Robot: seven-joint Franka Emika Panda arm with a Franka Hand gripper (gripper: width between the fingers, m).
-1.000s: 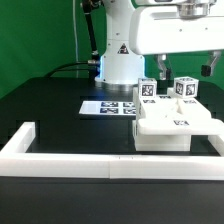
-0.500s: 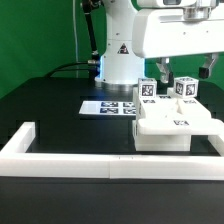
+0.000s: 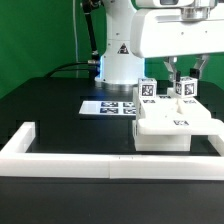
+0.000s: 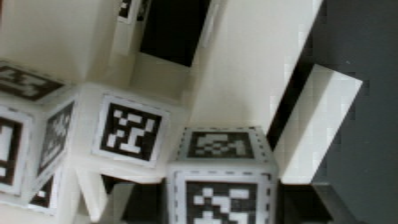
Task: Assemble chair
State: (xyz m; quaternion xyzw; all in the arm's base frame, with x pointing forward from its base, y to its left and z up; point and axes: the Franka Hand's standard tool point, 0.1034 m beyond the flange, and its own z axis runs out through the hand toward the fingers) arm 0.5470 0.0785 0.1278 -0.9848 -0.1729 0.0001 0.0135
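You are looking at the gripper [image 3: 181, 73] hanging right over the chair [image 3: 172, 125], which is sitting on the black table [image 3: 50, 105] just inside the white border wall [image 3: 80, 161], toward the exterior view's right. The chair is showing as a white blocky slab with two tagged posts standing up from it: one post [image 3: 147, 91] on the side nearer the marker board [image 3: 108, 107], the other post [image 3: 186, 89] farther from it.

Compared with the earlier frames, the arm has been staying still and the gripper closing. One second ago the fingers were sitting wider apart, with one dark fingertip [image 3: 169, 73] near the first post and the other well out past the second post. Now both fingertips are closing in around the top of the second post, one on each side of it. The chair, the marker board and the border wall are staying exactly where they were.

The fingers are standing spread apart, with the post top between them; you cannot tell whether either pad is touching it.

The wrist view is filling with tagged white post faces [image 4: 128, 130] at very close range, a long white bar [image 4: 326, 115] beside them and dark table beyond. The fingers are not clearly readable there
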